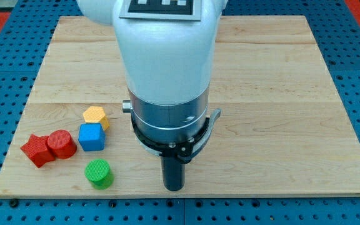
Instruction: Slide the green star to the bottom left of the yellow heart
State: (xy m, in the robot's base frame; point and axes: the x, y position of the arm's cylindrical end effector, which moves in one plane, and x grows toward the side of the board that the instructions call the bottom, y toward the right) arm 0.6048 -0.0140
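- Since the arm's big white body fills the middle of the view, a good chunk of the wooden board [280,75] is hidden behind it, and neither the green star nor the yellow heart can be spotted anywhere. They're probably tucked behind the arm, but that's only a guess.
- My tip [174,187] is seen near the bottom edge, just right of the green cylinder [98,174], close but apart from it, nothing touched.
- No hand is fitted here, so spread or pinched doesn't apply. It's just a bare rod, and nothing is held by it.
- A cluster is parked at the near left: red star [35,150] pressed against the red cylinder [61,144], the blue cube [92,137] just right of that, the orange hexagon block [95,117] behind and touching the cube.
- That bunch looks like it's simply kept out of the way on the left, since none of it is named in the task.
- How far the job has got can't be judged until the star and heart are uncovered.
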